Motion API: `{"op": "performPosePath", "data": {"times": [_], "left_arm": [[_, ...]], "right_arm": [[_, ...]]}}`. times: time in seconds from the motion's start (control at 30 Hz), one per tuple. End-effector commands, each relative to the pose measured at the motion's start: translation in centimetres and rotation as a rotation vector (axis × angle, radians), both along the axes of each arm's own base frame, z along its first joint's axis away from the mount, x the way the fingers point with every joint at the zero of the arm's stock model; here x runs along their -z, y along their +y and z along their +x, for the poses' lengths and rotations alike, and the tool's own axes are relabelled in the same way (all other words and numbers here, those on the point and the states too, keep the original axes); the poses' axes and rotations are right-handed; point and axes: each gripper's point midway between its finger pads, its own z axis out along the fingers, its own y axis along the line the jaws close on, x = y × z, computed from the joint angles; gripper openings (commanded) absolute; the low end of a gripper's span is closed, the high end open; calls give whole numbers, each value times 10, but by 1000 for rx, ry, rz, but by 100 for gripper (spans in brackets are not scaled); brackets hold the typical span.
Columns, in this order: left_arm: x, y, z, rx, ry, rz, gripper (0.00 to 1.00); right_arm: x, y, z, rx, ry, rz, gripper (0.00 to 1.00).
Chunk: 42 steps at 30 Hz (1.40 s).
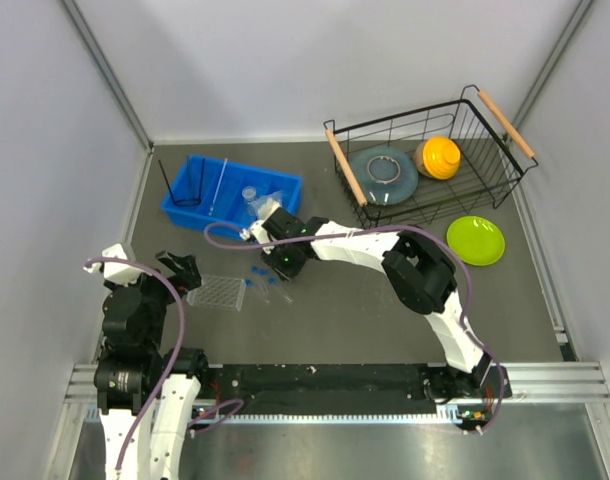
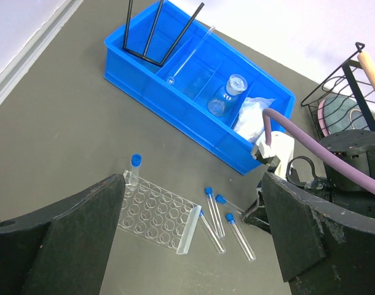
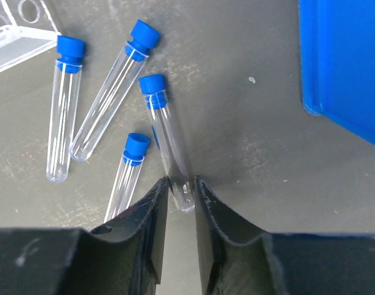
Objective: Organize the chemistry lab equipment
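Several blue-capped test tubes [image 1: 265,278] lie on the table right of the clear tube rack [image 1: 217,292]. In the left wrist view one tube [image 2: 134,169] stands in the rack's [image 2: 157,212] far corner. My right gripper [image 3: 181,184] is down at the table, shut on the rounded end of one lying tube [image 3: 169,141]; other tubes [image 3: 63,104] lie beside it. My left gripper [image 2: 193,239] is open and empty above the rack. The black ring stand [image 2: 157,31], glass rod [image 2: 190,55], small clear cup [image 2: 227,95] and white packet [image 2: 252,117] lie in the blue bin [image 1: 230,190].
A black wire basket [image 1: 430,160] at the back right holds a grey dish [image 1: 382,172] and an orange dish [image 1: 440,157]. A green dish [image 1: 475,240] sits on the table in front of it. The blue bin's wall [image 3: 344,61] is close on the right gripper's right.
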Motion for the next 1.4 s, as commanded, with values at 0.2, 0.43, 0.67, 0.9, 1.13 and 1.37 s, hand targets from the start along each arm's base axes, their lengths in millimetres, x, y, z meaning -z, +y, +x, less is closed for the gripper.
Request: {"op": "performPosePath", "data": {"times": [0.2, 0.43, 0.67, 0.9, 1.13, 1.37], "left_arm": [[-4, -12, 2, 47, -32, -57, 99], [16, -41, 11, 157, -1, -212, 99], [31, -67, 19, 253, 21, -369, 99], [41, -96, 28, 375, 27, -553, 99], [56, -133, 34, 564, 86, -798, 98], [70, -149, 37, 646, 205, -865, 97]], "right_arm": [[4, -12, 12, 26, -81, -57, 14], [-11, -22, 18, 43, -83, -14, 7], [-39, -31, 9, 36, -48, 104, 6], [-79, -32, -7, 2, 6, 259, 5], [-110, -29, -33, -69, 106, 408, 5], [-136, -23, -60, -176, 167, 534, 5]]}}
